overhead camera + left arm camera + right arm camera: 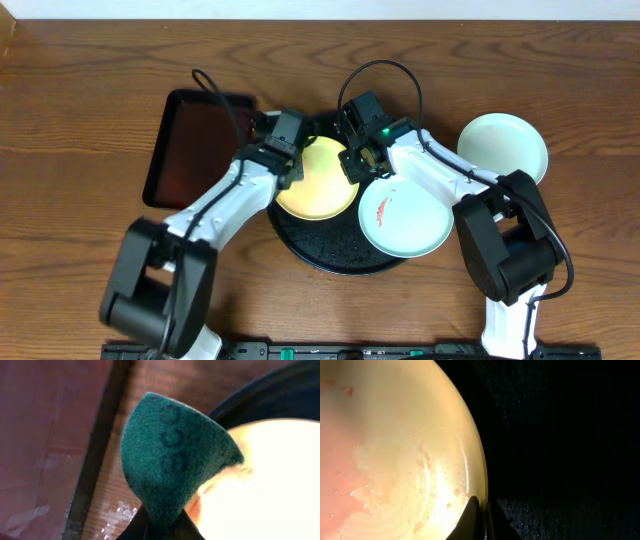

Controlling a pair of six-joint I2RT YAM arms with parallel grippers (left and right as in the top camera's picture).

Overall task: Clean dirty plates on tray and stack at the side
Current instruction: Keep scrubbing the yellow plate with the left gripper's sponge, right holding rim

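While the left end effector (160, 529) clamps a sponge (170, 460) at the edge of the yellow plate (318, 185), the right end effector (481, 516) pinches its rim; the plate lies on the tray (322, 258).

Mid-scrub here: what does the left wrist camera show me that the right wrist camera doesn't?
Only the left wrist view shows the teal sponge pinched in the left gripper, the rectangular tray and the wood table. Only the right wrist view shows the right gripper closed on the yellow plate rim, and a reddish smear. Both show that plate on the black tray.
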